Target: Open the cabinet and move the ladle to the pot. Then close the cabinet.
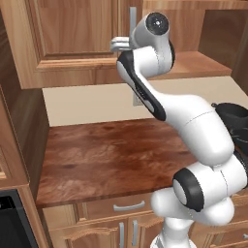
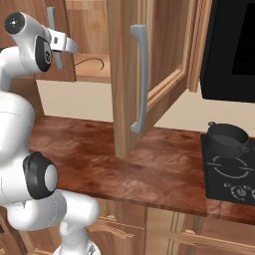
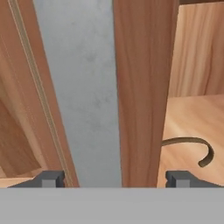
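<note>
Gripper (image 3: 114, 178) is spread wide around the left cabinet door's grey handle (image 3: 78, 87), so center it, clamp, then pull steadily.

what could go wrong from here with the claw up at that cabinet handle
1. The open claw straddles the grey handle of the left cabinet door; closing off-centre might let it slip.
2. The right door already stands open over the counter; a wide arm swing may hit it.
3. The ladle lies near the shelf edge behind the door, so reaching in could knock it.
</note>
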